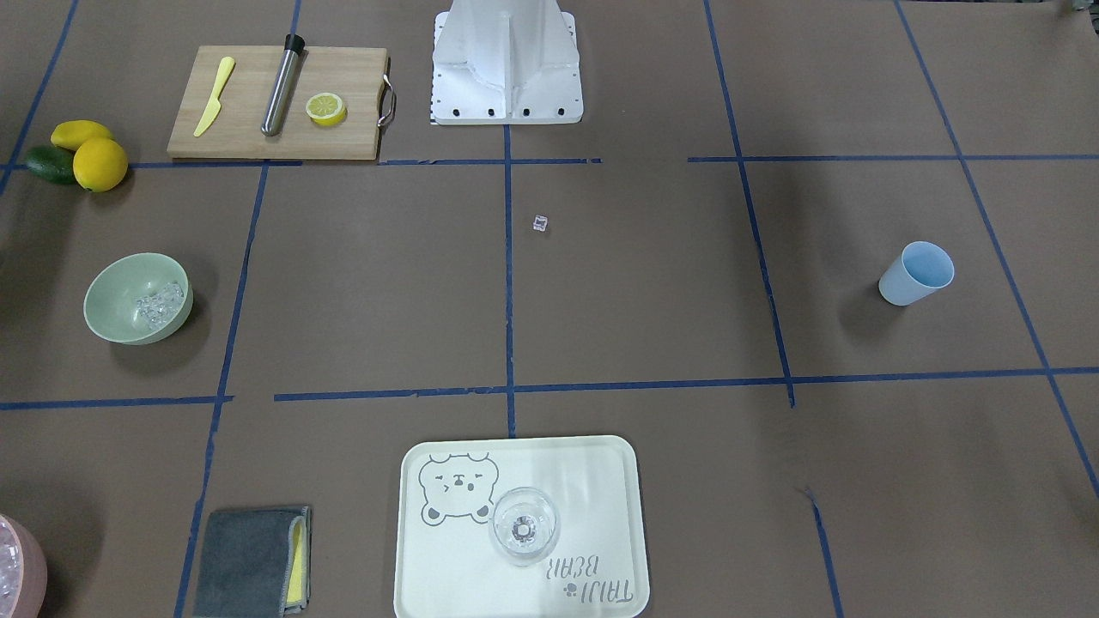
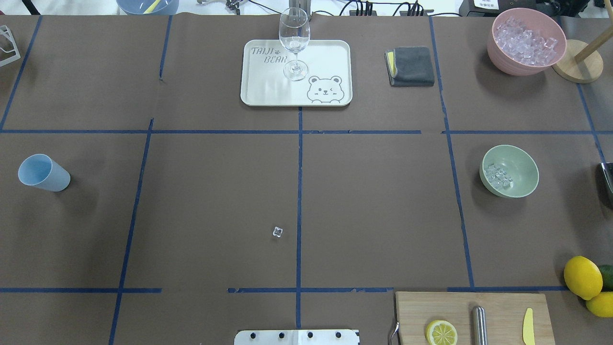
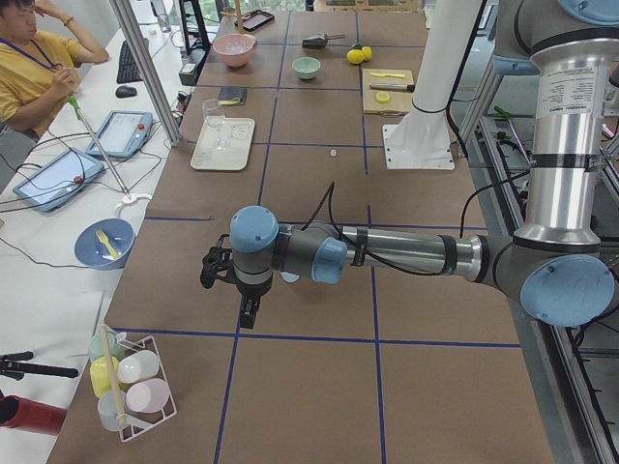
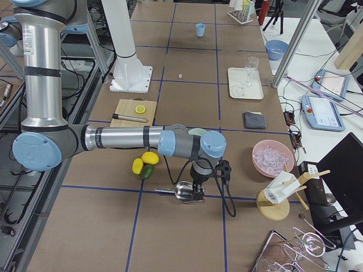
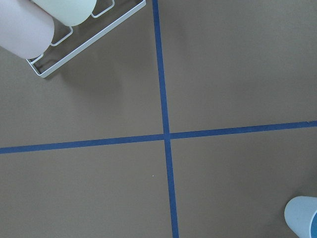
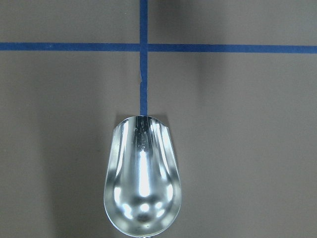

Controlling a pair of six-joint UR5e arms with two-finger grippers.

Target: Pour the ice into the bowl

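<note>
The sage-green bowl [image 1: 112,292] [image 2: 519,167] stands at the robot's right and holds a small heap of clear ice cubes [image 1: 159,305] [image 2: 498,176]. One loose cube [image 1: 540,224] [image 2: 277,232] lies mid-table. The right gripper [image 4: 198,195] shows only in the exterior right view, well above an empty metal scoop [image 6: 142,178] [image 4: 182,191] beyond the bowl. I cannot tell if it is open or shut. The left gripper [image 3: 249,314] shows only in the exterior left view, pointing down near the pale blue cup [image 2: 43,172] standing upright. I cannot tell its state either.
A pink bowl of ice [image 2: 527,40] and a wooden stand [image 2: 577,67] sit at the far right. A tray [image 2: 325,57] holds a wine glass [image 2: 294,43]. There are also a grey cloth [image 2: 411,66], a cutting board [image 1: 249,129], lemons [image 1: 99,163] and a cup rack [image 5: 74,44].
</note>
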